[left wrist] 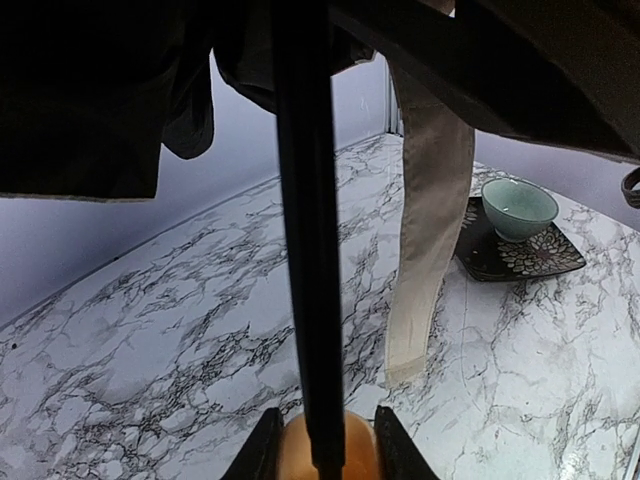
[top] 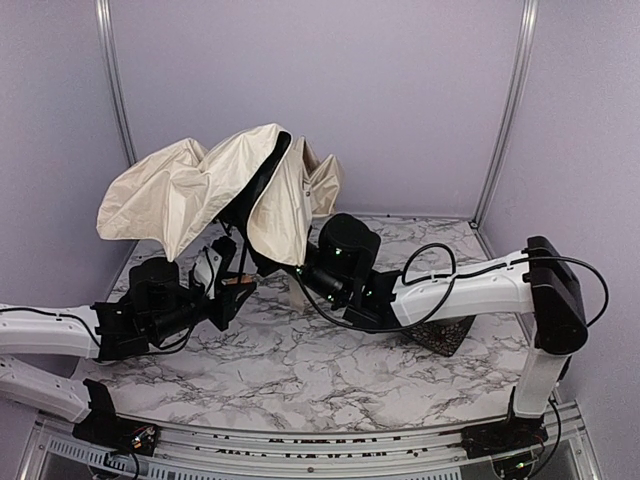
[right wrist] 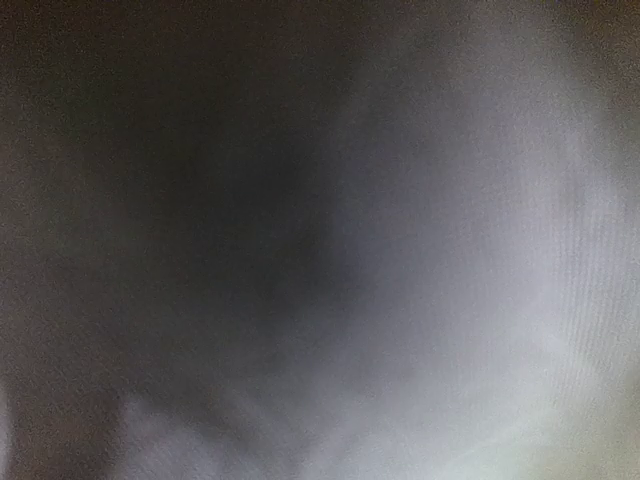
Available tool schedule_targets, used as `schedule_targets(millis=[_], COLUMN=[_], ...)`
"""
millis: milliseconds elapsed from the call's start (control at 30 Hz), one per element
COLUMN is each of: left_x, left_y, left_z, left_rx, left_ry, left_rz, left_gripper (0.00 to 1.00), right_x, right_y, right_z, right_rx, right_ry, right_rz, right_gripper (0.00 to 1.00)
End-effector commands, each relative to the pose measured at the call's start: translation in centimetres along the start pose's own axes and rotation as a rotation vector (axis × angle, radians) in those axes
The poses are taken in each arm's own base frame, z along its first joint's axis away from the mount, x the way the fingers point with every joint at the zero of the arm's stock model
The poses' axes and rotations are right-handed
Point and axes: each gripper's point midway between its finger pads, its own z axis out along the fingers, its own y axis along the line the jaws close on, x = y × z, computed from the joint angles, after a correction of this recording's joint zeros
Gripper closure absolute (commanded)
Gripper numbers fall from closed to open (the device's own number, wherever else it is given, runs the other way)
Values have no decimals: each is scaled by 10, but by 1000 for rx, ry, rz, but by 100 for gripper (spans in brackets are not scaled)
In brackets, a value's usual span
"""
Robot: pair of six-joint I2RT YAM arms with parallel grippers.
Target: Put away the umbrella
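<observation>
- Black fingers (left wrist: 262, 448) of the left gripper (left wrist: 326, 440) are pinched close on the pale tan handle (left wrist: 320, 455) of the umbrella (top: 200, 185). In the left wrist view we see the handle filling the narrow gap between them.
- From the handle, the thin black shaft (left wrist: 305, 250) runs up close past the wrist camera into the dark lining (left wrist: 90, 90).
- From above, we find the left gripper (top: 232, 288) held nearly level. The left arm (top: 50, 330) lies low and nearly level, entering from the left edge over the marble table (top: 320, 380).
- The cream canopy (top: 165, 190) hangs half collapsed in crumpled folds, held in the air over the rear left of the table. One cream flap (left wrist: 430, 200) hangs down above the tabletop.
- The right gripper (top: 312, 272) reaches under the canopy's edge, where fabric hides its tips. The right wrist view is only grey blur, so we cannot tell how its jaws stand.
- The right arm (top: 470, 290) rises from the near right corner and bends sharply. Its white forearm runs level leftward to the canopy.
- A pale green bowl (left wrist: 520, 205) sits on a dark flowered plate (left wrist: 545, 255), on the table's right side.
</observation>
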Motion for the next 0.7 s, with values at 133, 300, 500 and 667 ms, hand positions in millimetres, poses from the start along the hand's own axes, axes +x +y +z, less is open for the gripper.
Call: schedule_targets(millis=[133, 300, 500, 667], left_x=[-172, -187, -211, -234], left_y=[18, 30, 17, 19], left_z=[-63, -87, -87, -94], left_rx=[-27, -58, 7, -30], left_ry=[-644, -770, -833, -883], left_rz=[-161, -224, -194, -130], left_gripper=[100, 100, 100, 100], right_x=[164, 194, 210, 211], right_y=[-46, -47, -44, -47], right_z=[-39, -43, -40, -43], right_rx=[132, 139, 137, 145], right_ry=[483, 549, 587, 605], right_rz=[-50, -7, -13, -39], right_gripper=[89, 87, 87, 86])
